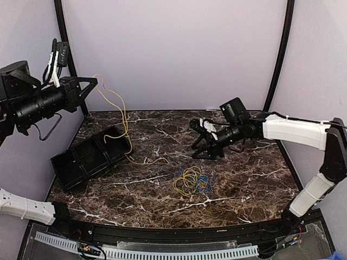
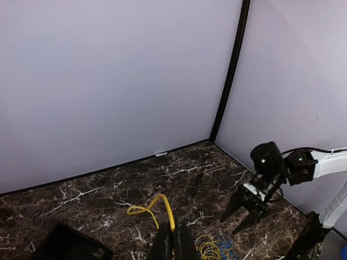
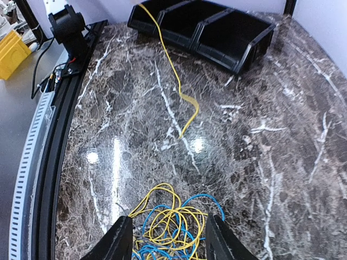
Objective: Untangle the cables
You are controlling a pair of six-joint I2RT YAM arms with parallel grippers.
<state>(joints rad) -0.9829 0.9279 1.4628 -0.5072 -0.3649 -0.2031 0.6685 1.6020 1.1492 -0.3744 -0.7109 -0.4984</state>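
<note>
Your left hand pinches one yellow cable, upper left; your right hand hangs part-spread above the tangle, lower centre of the bench. Light, floppy wires, so take one outer loop.

surface: dark brown, white-veined marble-look table | left: black plastic three-compartment bin | centre: loose tangle of thin yellow and blue cables | between: single thin yellow cable, end on tabletop

Left gripper tight, right gripper half open
</note>
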